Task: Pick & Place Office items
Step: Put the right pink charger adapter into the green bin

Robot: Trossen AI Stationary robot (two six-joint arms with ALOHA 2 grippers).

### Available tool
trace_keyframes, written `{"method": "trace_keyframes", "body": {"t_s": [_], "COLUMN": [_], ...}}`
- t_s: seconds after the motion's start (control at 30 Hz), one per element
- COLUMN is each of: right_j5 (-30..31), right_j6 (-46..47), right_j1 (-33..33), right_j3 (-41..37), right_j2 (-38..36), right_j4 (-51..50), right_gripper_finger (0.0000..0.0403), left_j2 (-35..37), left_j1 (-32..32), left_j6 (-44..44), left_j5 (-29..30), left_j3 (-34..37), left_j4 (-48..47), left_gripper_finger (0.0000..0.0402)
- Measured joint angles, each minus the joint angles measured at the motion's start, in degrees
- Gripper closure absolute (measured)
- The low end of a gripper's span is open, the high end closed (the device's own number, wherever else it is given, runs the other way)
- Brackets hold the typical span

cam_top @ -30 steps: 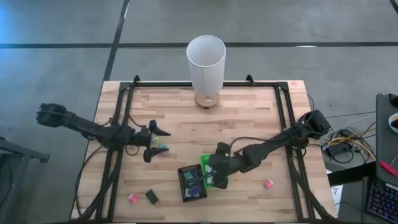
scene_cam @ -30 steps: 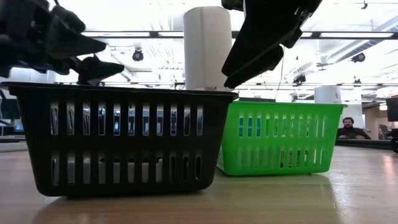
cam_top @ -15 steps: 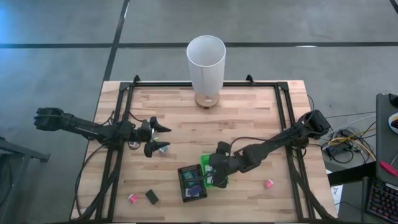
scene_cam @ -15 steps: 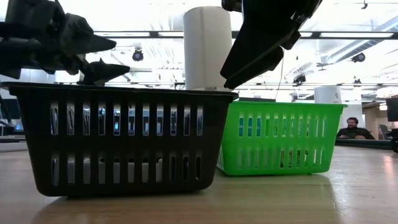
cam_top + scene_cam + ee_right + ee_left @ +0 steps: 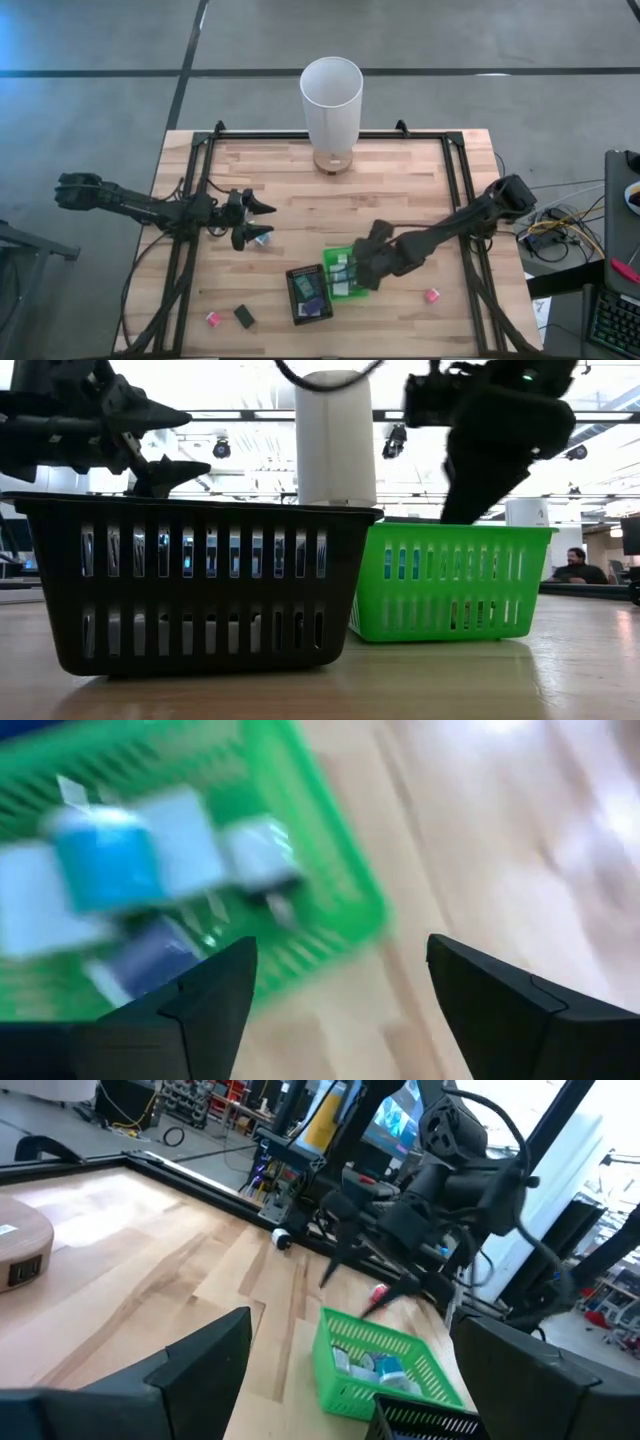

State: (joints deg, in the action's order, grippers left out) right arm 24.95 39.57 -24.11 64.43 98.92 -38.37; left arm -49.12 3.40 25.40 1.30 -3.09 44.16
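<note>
Beside the green tray (image 5: 345, 272), right gripper (image 5: 367, 262) spread, empty; several office items (image 5: 105, 860) already inside it. Pink block (image 5: 432, 295) right of tray: light, rigid, pinch flat sides.

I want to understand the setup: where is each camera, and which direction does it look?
High: above, looking straight down; both arms, green basket.
Low: at tabletop height, looking level; black basket nearest.
Left wrist: on the left arm, facing the right arm; own fingers below.
Right wrist: above the green basket; own fingers.
All four share the green basket.
</note>
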Motion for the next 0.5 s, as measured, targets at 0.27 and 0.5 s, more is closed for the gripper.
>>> {"method": "trace_keyframes", "body": {"t_s": [0.27, 0.5], "right_j5": [0.76, -1.28], "right_j6": [14.73, 39.2], "right_j1": [-4.01, -9.05], "right_j3": [-7.07, -13.99], "right_j2": [-11.35, -22.96], "right_j4": [-6.34, -6.39], "right_gripper_finger": [0.0146, 0.0145], "left_j2": [-0.04, -0.04], "left_j1": [0.0, 0.0], "left_j6": [0.62, 1.93], "left_j5": [-0.01, 0.04], "left_j3": [0.02, 0.03], "left_j4": [-0.02, -0.02], "left_gripper_finger": [0.0062, 0.0062]}}
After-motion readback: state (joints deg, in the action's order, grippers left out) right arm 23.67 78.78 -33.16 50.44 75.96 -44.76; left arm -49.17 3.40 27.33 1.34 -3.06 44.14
